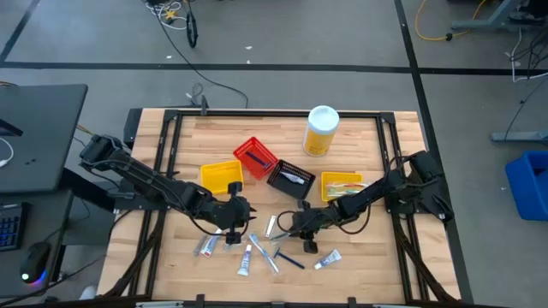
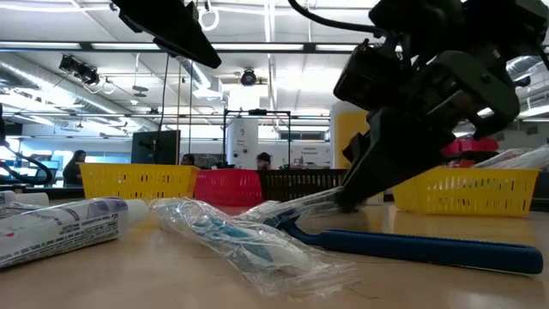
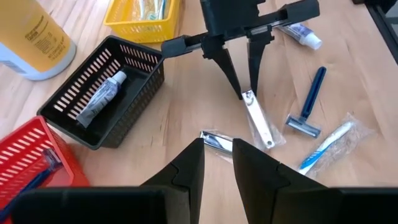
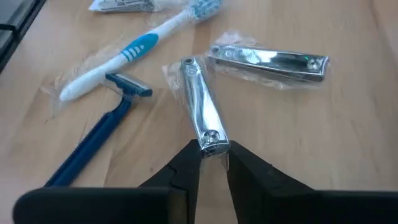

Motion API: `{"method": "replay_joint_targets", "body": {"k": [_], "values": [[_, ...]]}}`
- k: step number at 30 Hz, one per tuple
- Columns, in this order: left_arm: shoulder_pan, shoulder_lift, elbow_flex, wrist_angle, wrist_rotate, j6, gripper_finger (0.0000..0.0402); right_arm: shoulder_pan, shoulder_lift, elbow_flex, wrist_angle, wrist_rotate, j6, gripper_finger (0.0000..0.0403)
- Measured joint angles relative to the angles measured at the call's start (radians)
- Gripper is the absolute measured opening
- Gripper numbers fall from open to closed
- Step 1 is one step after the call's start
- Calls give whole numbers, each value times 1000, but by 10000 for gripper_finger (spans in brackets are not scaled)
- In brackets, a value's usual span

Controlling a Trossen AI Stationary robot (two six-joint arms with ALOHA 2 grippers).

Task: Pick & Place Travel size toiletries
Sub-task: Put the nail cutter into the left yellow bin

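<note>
right fingers (image 4: 211, 163) pinch nail clipper (image 4: 201, 104); left fingers (image 3: 217, 163) narrow, empty; tube (image 3: 99, 96) in black basket (image 3: 134, 118).

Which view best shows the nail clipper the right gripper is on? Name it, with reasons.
Right wrist view: the nail clipper is large and clear mid-frame, its end between the right gripper. Left wrist view shows it smaller; the high view, a sliver; the low view mostly hides it.

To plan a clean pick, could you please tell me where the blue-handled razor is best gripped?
Probably across the middle of the blue-handled razor's straight handle, coming straight down from above. It lies flat, and its head rests against the wrapped toothbrush, so that end is best avoided.
</note>
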Motion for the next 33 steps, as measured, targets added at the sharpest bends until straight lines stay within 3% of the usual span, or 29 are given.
{"method": "replay_joint_targets", "body": {"k": [8,14,23,28,33], "values": [[6,14,2,7,-4,-148,91,0,0,0,6,4,0,64],[25,103,2,38,31,-290,97,-1,0,0,22,6,0,64],[68,249,1,225,219,-283,169,-3,0,54,20,34,-34,64],[69,273,1,257,221,-265,204,-14,0,68,4,51,-34,64],[78,283,-1,257,220,-261,213,-29,0,69,73,52,-34,65]]}}
